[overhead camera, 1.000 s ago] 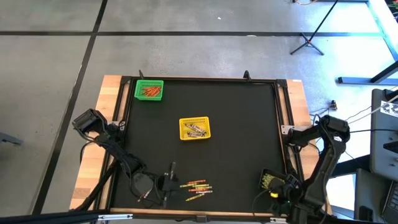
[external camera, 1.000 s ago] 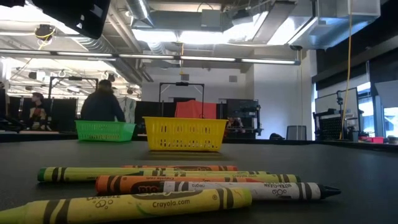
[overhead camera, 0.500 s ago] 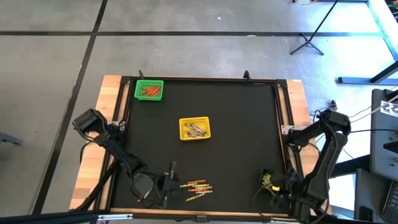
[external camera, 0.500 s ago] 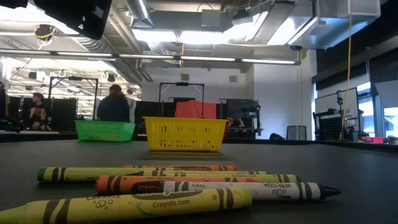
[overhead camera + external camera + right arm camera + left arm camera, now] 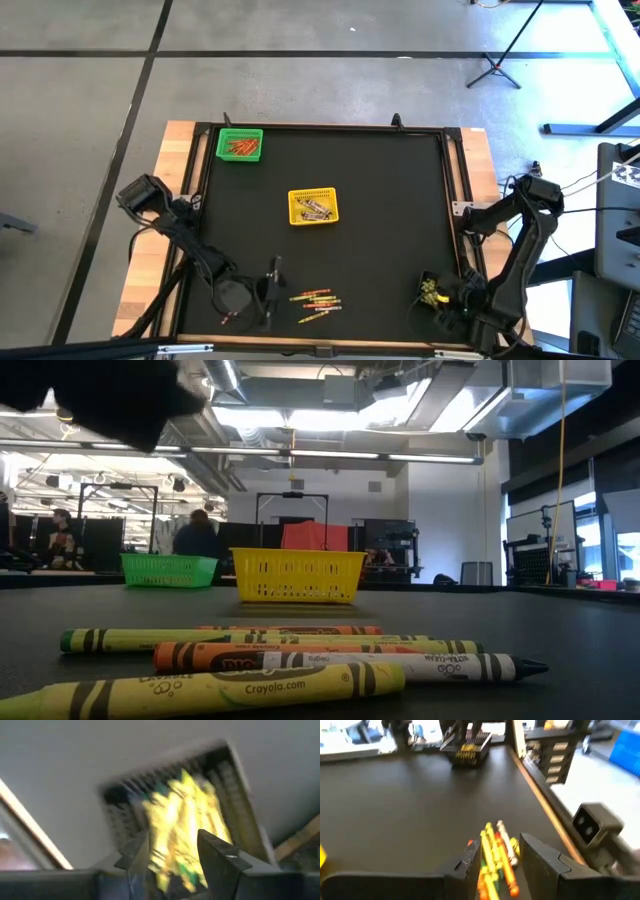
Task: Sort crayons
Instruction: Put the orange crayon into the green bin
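Slim paper-wrapped crayons (image 5: 300, 656); yellow mesh basket (image 5: 297, 576)

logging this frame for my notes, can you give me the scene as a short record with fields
loose crayons: small pile near the table's front edge
left claw: open, at the pile, holding nothing
right claw: open over the black basket, which holds yellow crayons
yellow basket: table centre, crayons inside
green basket: back left corner, orange crayons inside
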You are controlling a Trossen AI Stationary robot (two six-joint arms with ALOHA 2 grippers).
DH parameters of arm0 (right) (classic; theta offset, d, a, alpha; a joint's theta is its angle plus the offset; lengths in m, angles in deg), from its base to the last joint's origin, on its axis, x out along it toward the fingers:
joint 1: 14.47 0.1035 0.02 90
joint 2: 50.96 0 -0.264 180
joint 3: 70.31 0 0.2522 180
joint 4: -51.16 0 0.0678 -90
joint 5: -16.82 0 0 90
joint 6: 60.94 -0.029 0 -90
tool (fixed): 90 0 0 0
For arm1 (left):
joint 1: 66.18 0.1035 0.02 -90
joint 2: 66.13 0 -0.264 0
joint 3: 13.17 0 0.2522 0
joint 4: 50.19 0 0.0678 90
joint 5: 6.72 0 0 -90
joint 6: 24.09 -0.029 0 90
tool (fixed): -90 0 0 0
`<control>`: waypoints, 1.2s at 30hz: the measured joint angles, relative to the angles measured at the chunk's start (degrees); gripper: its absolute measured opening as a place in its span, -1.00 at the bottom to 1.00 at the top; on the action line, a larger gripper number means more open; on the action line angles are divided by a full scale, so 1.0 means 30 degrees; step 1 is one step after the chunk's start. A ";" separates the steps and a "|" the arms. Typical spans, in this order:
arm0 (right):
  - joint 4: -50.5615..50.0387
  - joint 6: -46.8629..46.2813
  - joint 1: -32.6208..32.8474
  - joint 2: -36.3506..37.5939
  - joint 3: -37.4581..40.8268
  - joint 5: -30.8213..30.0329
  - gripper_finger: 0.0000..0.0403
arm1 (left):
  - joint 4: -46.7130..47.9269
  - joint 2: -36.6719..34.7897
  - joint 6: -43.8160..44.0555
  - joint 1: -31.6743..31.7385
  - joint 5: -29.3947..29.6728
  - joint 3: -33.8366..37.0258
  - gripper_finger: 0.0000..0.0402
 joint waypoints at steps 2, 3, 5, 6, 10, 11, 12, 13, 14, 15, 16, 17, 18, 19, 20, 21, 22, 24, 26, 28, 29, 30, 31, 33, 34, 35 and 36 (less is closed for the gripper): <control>0.0036 0.0592 -0.0227 0.0019 -0.0480 -0.1330 -0.16 | 0.1401 -0.0278 0.0864 0.0025 0.0031 0.0000 -0.42; 0.0006 0.1029 -0.0355 0.0019 -0.0696 -0.2070 -0.15 | 0.2259 -0.0508 0.1477 0.0043 0.0038 0.0000 -0.42; 0.0388 0.2178 -0.0750 0.0019 -0.1021 -0.3944 -0.15 | 0.4340 -0.1288 0.2879 0.0009 -0.0065 0.0000 -0.42; 0.0848 0.2885 -0.0949 0.0019 -0.1097 -0.5134 -0.15 | 0.5445 -0.1766 0.3677 -0.0036 -0.0266 0.0000 -0.42; 0.2975 0.7104 -0.1797 -0.0103 -0.1049 -1.0260 -0.15 | 0.9828 -0.3872 0.7048 -0.0370 -0.1532 -0.0007 -0.42; 0.3510 0.8317 -0.2085 -0.0210 -0.1046 -1.1398 -0.15 | 1.0979 -0.4323 0.8098 -0.0433 -0.2234 -0.0007 -0.42; 0.4048 0.9487 -0.2351 -0.0339 -0.1046 -1.2388 -0.15 | 1.2137 -0.4712 0.9243 -0.0521 -0.3037 -0.0007 -0.42; 0.4617 1.0607 -0.2616 -0.0543 -0.1044 -1.3216 -0.15 | 1.3208 -0.5059 1.0556 -0.0583 -0.4029 -0.0007 -0.42; 0.5182 1.1667 -0.2939 -0.0737 -0.1030 -1.3946 -0.15 | 1.4089 -0.5338 1.1851 -0.0647 -0.5008 -0.0007 -0.42; 0.5791 1.2695 -0.3287 -0.0984 -0.1025 -1.4633 -0.15 | 1.4930 -0.5580 1.3202 -0.0771 -0.6121 -0.0007 -0.42; 0.6484 1.3634 -0.3618 -0.1236 -0.1025 -1.5252 -0.14 | 1.5798 -0.5726 1.4504 -0.0938 -0.6984 -0.0007 -0.42; 0.7206 1.4504 -0.3927 -0.1514 -0.1025 -1.5981 -0.14 | 1.6450 -0.5776 1.5777 -0.1137 -0.7852 -0.0007 -0.42; 0.8006 1.5089 -0.4269 -0.1807 -0.1020 -1.6801 -0.14 | 1.6986 -0.5769 1.6976 -0.1382 -0.8737 -0.0007 -0.42; 0.8993 1.5549 -0.4607 -0.2145 -0.1017 -1.7672 -0.14 | 1.7621 -0.5755 1.8033 -0.1662 -0.9379 -0.0007 -0.42; 0.9949 1.6083 -0.4941 -0.2491 -0.1017 -1.8406 -0.14 | 1.8147 -0.5710 1.9162 -0.1949 -0.9937 -0.0007 -0.42; 1.0741 1.6609 -0.5295 -0.2822 -0.1017 -1.9062 -0.14 | 1.8442 -0.5595 2.0229 -0.2201 -1.0430 -0.0007 -0.42; 1.1626 1.7011 -0.5654 -0.3109 -0.1017 -1.9664 -0.14 | 1.8703 -0.5476 2.1224 -0.2442 -1.0866 -0.0007 -0.42; 1.3074 1.7844 -0.6337 -0.3605 -0.1017 -2.0009 -0.14 | 1.9235 -0.5355 2.2721 -0.2989 -1.1344 0.0007 -0.42; 1.4125 1.8459 -0.6940 -0.4033 -0.1017 -1.9990 -0.14 | 1.9088 -0.5331 2.3846 -0.3481 -1.1392 0.0007 -0.42; 1.4878 1.8864 -0.7441 -0.4430 -0.1017 -1.9854 -0.14 | 1.9121 -0.5331 2.4806 -0.3849 -1.1171 0.0007 -0.42; 1.5193 1.8922 -0.7659 -0.4617 -0.1017 -1.9741 -0.14 | 1.9110 -0.5331 2.5240 -0.4020 -1.0942 0.0007 -0.42; 1.5367 1.8932 -0.7863 -0.4772 -0.1017 -1.9577 -0.14 | 1.9128 -0.5324 2.5566 -0.4175 -1.0725 0.0007 -0.42; 1.5518 1.8934 -0.8044 -0.4936 -0.1017 -1.9351 -0.14 | 1.9119 -0.5324 2.5835 -0.4305 -1.0507 0.0007 -0.42; 1.5725 1.8936 -0.8315 -0.5211 -0.1017 -1.8784 -0.14 | 1.9117 -0.5324 2.6205 -0.4552 -1.0096 0.0007 -0.42; 1.5838 1.8937 -0.8430 -0.5346 -0.1017 -1.8562 -0.14 | 1.9110 -0.5324 2.6323 -0.4653 -0.9886 0.0007 -0.42; 1.6014 1.8936 -0.8454 -0.5486 -0.1017 -1.8443 -0.14 | 1.9110 -0.5320 2.6407 -0.4724 -0.9686 0.0005 -0.42; 1.6091 1.8936 -0.8492 -0.5588 -0.1017 -1.8334 -0.14 | 1.9099 -0.5270 2.6452 -0.4782 -0.9416 0.0007 -0.42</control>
